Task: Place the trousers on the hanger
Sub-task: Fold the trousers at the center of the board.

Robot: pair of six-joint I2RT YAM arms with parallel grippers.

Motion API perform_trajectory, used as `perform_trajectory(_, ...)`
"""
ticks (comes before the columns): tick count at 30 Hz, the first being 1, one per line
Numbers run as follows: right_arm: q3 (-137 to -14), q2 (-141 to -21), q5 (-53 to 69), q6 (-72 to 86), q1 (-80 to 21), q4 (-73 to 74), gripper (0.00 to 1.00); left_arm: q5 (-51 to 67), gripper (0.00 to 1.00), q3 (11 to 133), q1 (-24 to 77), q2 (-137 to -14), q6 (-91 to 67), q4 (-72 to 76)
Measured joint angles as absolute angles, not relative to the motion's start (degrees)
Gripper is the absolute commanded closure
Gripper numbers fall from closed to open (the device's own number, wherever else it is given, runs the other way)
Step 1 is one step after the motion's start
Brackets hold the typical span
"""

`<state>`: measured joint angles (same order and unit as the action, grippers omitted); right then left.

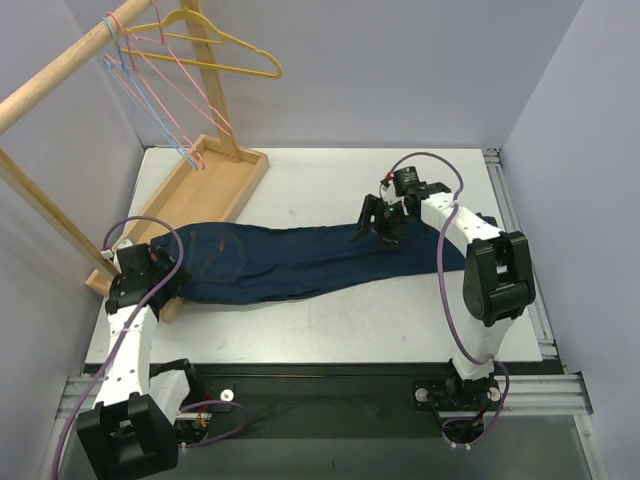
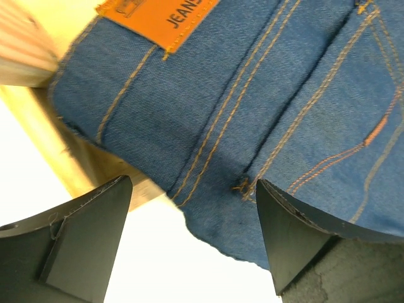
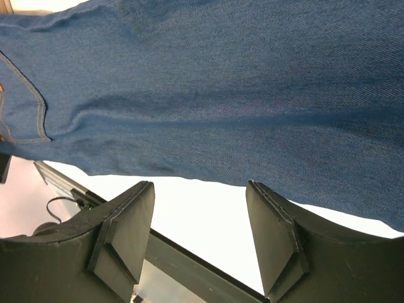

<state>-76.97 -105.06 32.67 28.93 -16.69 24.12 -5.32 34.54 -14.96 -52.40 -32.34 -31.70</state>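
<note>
The dark navy trousers (image 1: 300, 257) lie flat across the table, waist at the left, legs running right. My left gripper (image 1: 160, 272) is open at the waist end. In the left wrist view its jaws (image 2: 192, 189) stand wide apart, empty, with the waistband and its orange patch (image 2: 158, 19) just ahead. My right gripper (image 1: 378, 230) is open over the legs. In the right wrist view (image 3: 201, 186) it is empty, with the denim (image 3: 221, 95) just beyond the fingertips. The light-blue hanger (image 1: 150, 115) hangs on the wooden rail at the top left, far from both grippers.
Pink hangers (image 1: 190, 95) and a yellow hanger (image 1: 225, 50) hang on the same rail (image 1: 60, 75). The rack's wooden base tray (image 1: 200, 185) sits at the table's back left, and the trousers' waist rests against it (image 2: 38, 120). Grey walls close in the sides.
</note>
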Motion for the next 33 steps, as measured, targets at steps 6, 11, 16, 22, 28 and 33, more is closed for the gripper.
perform_trajectory(6, -77.06, -105.97, 33.87, 28.45, -17.02, 24.29, 0.40, -1.61, 0.07, 32.23, -16.14, -52.25, -33.61, -26.87)
perform_trajectory(11, -77.06, -106.00, 34.63, 28.23, -17.37, 24.29, 0.40, -0.40, 0.07, 30.59, -16.16, -52.25, -36.36, -22.44)
perform_trajectory(16, -77.06, -106.15, 35.42, 28.16, -17.37, 24.27, 0.40, -2.13, 0.06, 30.30, -16.12, -52.29, -38.44, -22.06)
perform_trajectory(22, -77.06, -106.65, 36.18, 28.12, -17.37, 24.27, 0.40, -5.13, 0.04, 30.28, -15.79, -52.27, -41.21, -22.63)
perform_trajectory(28, -77.06, -106.67, 36.77, 27.92, -17.41, 24.25, 0.40, -8.40, 0.04, 29.65, -15.64, -53.06, -44.71, -22.11)
perform_trajectory(33, -77.06, -106.69, 36.97, 27.73, -17.41, 24.27, 0.40, -10.83, 0.05, 29.58, -15.14, -56.93, -48.21, -20.91)
